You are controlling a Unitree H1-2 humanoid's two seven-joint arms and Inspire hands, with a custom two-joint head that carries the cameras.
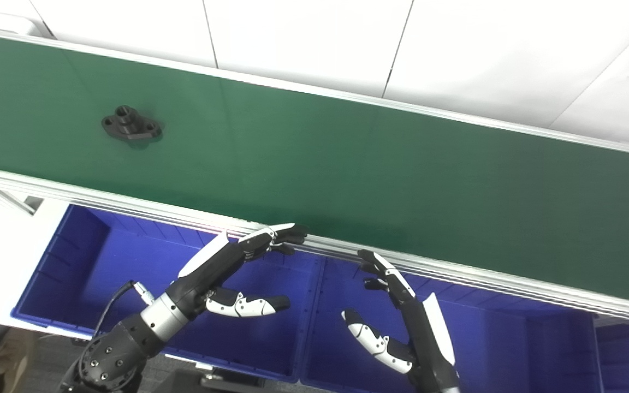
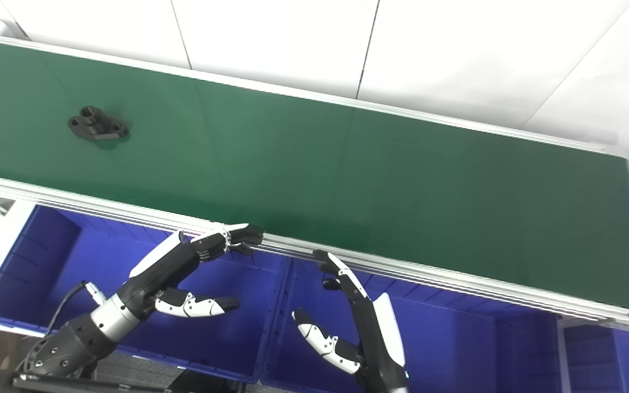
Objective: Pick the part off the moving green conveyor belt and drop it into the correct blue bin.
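**Part far up the belt, both my hands empty at the near rail**

I've got the black part [image 1: 130, 124] in sight on the green conveyor belt [image 1: 347, 164], a flanged piece with a short raised collar and a hole at each end of its base. It sits flat on the belt, well away from my left hand [image 1: 227, 273], off to that hand's left and beyond it, across the rail. From my right hand [image 1: 402, 316] it is further still, far to the left.

My left hand is spread wide and holds nothing: fingers [image 1: 287, 234] stretched forward, tips right at the belt's near aluminium rail [image 1: 456, 278], thumb hanging apart below them over the left blue bin [image 1: 74, 262]. I cannot tell whether the tips actually touch the rail.

My right hand is also wide and empty, palm turned inward, fingers pointing up toward the rail, thumb splayed to the left. It hovers above the middle blue bin [image 1: 500, 338], just right of the divider wall between the two bins. The two hands are near each other but apart, thumbs facing across the gap.

Beyond the belt runs a white panelled wall [image 1: 456, 49].
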